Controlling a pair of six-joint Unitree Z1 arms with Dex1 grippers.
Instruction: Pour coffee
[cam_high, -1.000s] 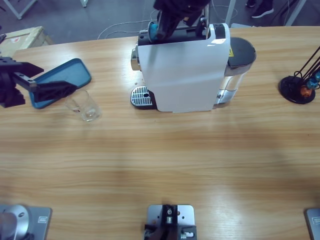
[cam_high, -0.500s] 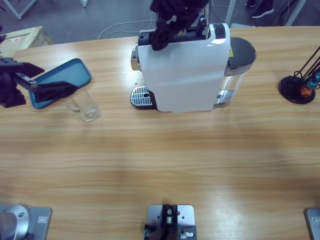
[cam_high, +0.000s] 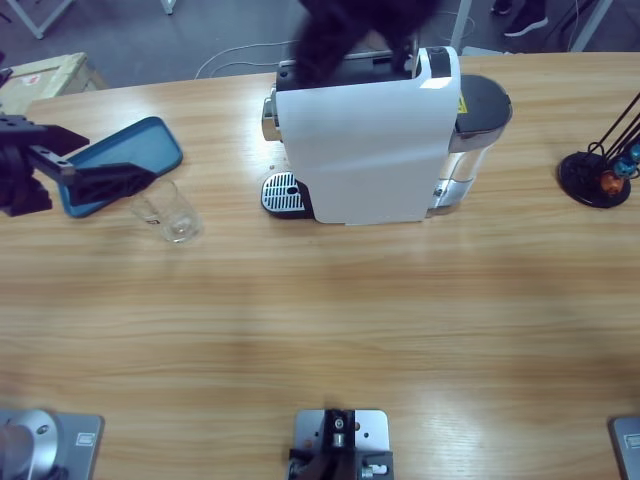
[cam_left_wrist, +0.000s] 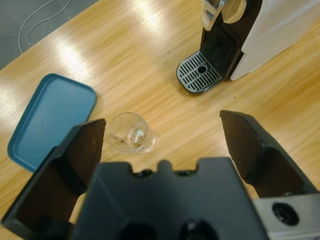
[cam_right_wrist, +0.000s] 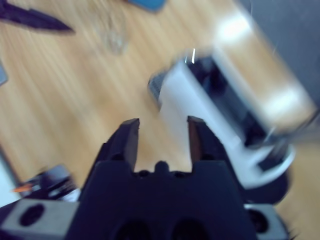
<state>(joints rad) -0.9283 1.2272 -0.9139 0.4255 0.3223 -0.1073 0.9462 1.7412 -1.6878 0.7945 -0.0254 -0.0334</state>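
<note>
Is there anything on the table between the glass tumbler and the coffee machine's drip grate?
Nothing: between the tumbler and the drip grate is bare wood, seen in the left wrist view and the high view.

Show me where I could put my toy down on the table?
The wide bare wood in front of the white coffee machine is free. Crowded: around the small clear glass tumbler, beside the blue tray and the left gripper's open jaws.

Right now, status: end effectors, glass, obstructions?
Left end effector open, empty, above glass tumbler. Right end effector open, empty, over coffee machine. Tumbler apart from drip tray. Nothing between them.
</note>
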